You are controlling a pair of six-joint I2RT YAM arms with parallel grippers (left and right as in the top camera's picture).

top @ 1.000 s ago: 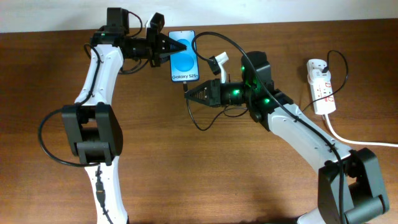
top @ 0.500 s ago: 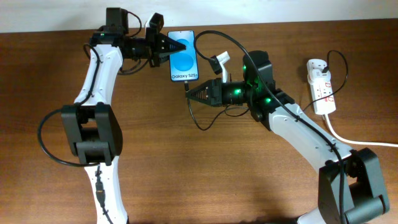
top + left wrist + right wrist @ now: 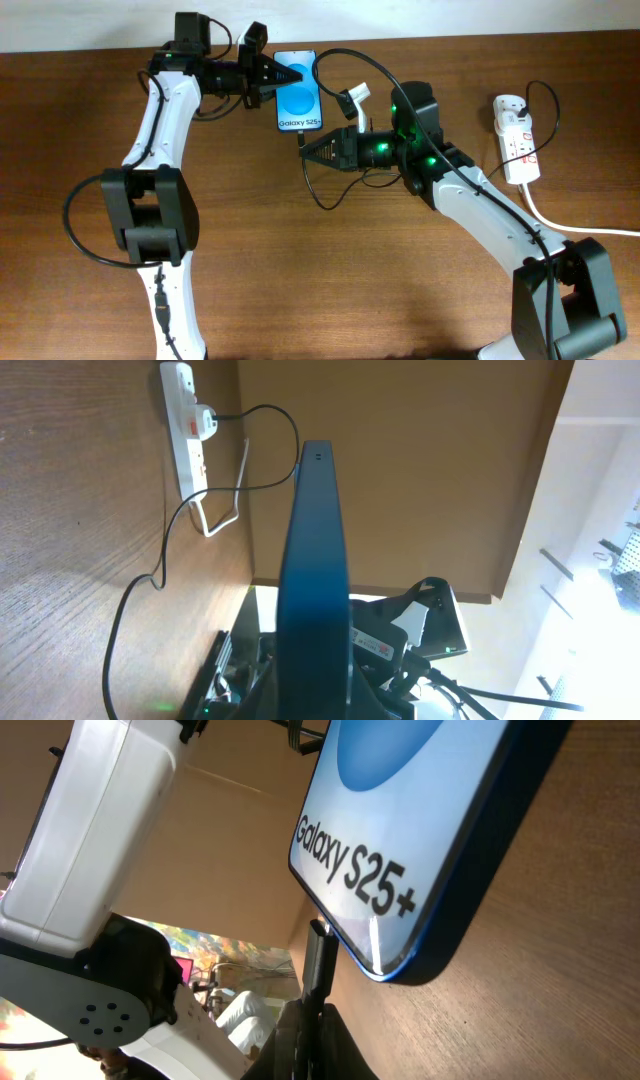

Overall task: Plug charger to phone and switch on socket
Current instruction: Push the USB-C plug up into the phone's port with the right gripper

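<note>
Charger tip at the phone's near end, both grippers clamped.
The right gripper [image 3: 305, 152] pinches the charger [image 3: 320, 952] plug, its tip touching the near edge of the phone [image 3: 298, 96]; I cannot tell whether it is seated. The phone faces screen-up in the air above the table [image 3: 300, 290], and the left gripper [image 3: 272, 80] is clenched on its far left edge. The socket [image 3: 517, 140] lies well apart at the right, with a thin black cable plugged in.

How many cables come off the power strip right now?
2. The thin black charger cable leaves the adapter at the power strip's far end; the thick white cable exits its near end, running off-frame. None seems hidden.
</note>
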